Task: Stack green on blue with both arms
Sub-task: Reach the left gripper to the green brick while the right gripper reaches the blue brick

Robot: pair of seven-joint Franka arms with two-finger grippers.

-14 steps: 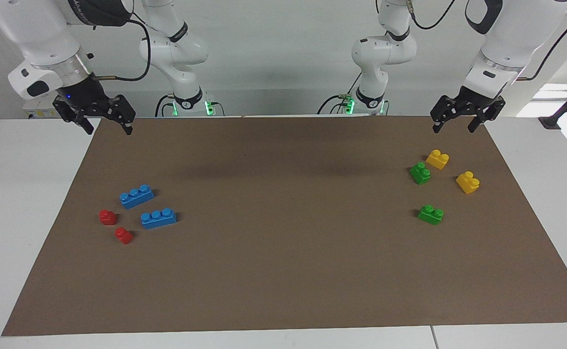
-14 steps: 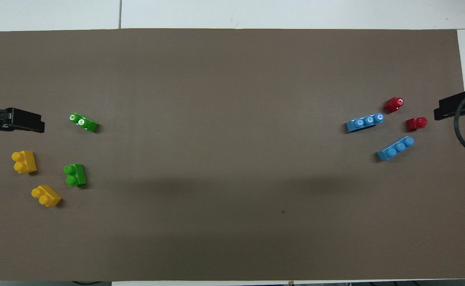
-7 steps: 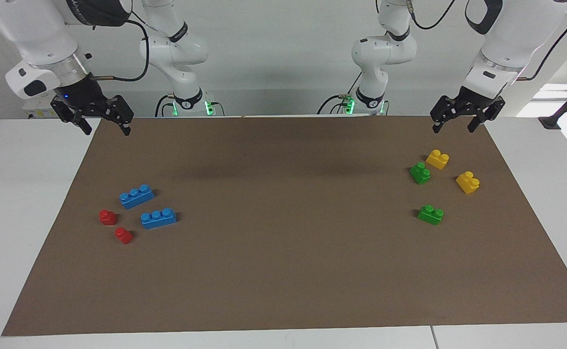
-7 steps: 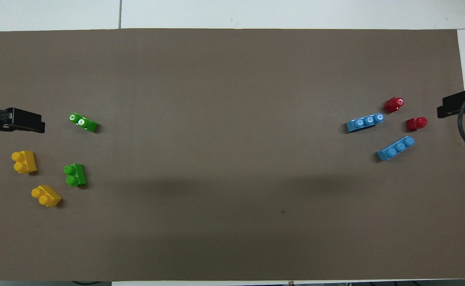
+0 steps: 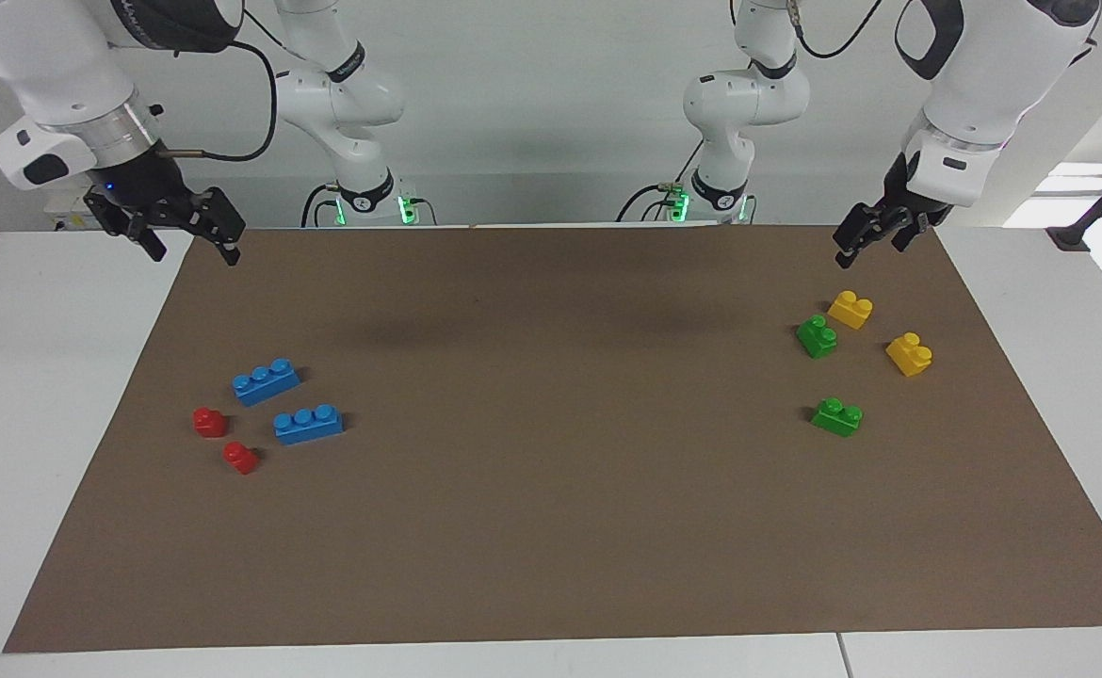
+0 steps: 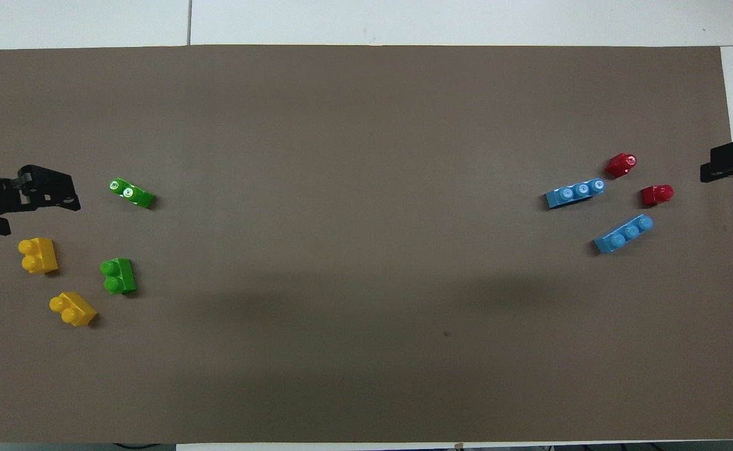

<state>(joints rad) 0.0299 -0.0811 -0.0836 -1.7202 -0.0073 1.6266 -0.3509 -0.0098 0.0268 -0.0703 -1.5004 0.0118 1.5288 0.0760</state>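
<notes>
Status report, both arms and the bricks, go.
Left gripper and right gripper open, empty, raised. Green bricks and blue bricks apart, unstacked. Nothing between them.

A big brown mat (image 5: 551, 527) covers most of the white table (image 5: 33, 395). Two little red bricks (image 5: 210, 422) (image 5: 240, 458) sit on the mat toward the right arm's end, close together but not touching. Two yellow bricks (image 5: 850, 309) (image 5: 909, 354) with two bumps each sit toward the left arm's end, a little apart. One yellow brick is nearer to the robots than the other.
</notes>
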